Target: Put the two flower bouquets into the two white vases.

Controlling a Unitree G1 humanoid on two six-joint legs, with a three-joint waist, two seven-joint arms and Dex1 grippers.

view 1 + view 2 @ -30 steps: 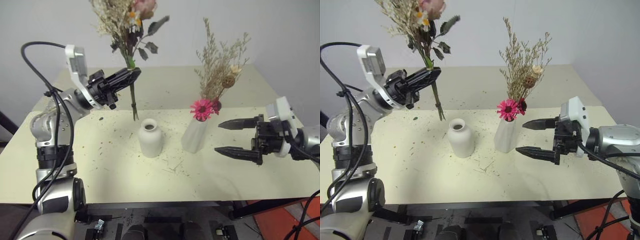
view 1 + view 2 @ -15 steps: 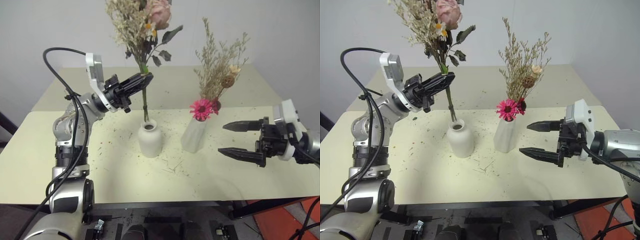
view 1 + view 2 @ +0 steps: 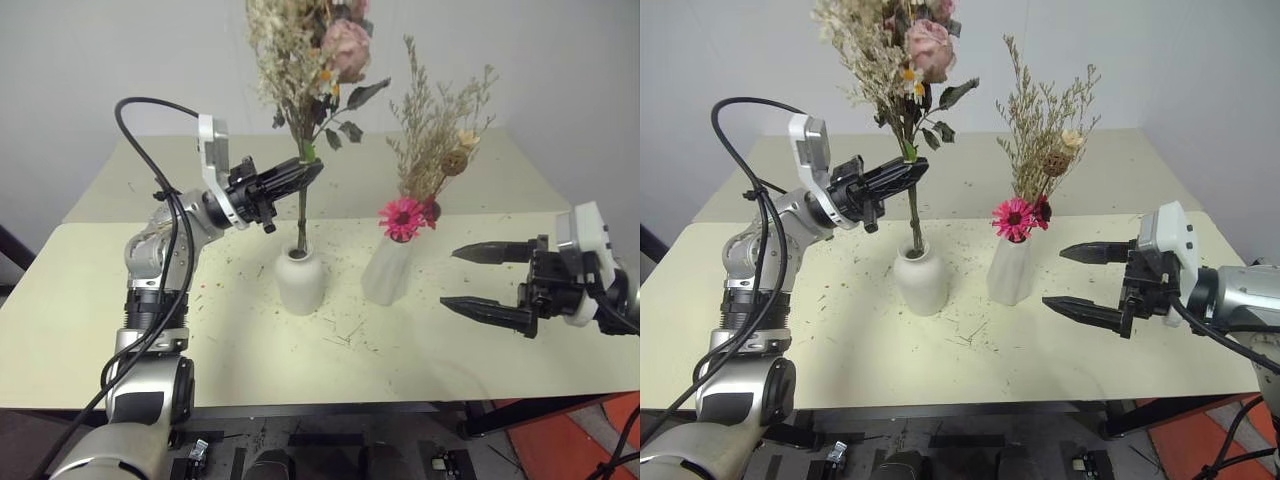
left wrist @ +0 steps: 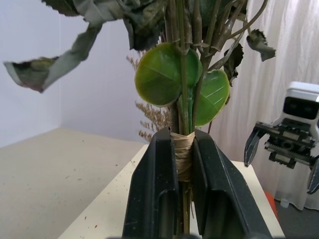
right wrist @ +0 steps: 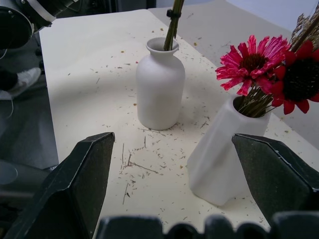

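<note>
The table (image 3: 200,330) fills the lower frame, strewn with dry flecks. At upper centre the pink bouquet (image 3: 310,60) stands upright, its stems reaching into the mouth of the squat vase (image 3: 300,280) at centre. Just right of it, the beige bouquet (image 3: 435,130) already sits in the tall vase (image 3: 388,268). The left gripper (image 3: 300,172), centre left, has its jaws clenched on the bound stems; the right gripper (image 3: 490,280), at right, hangs with jaws wide apart, empty. The second insertion is under way; next, I judge, lower the stems fully, then release
</note>
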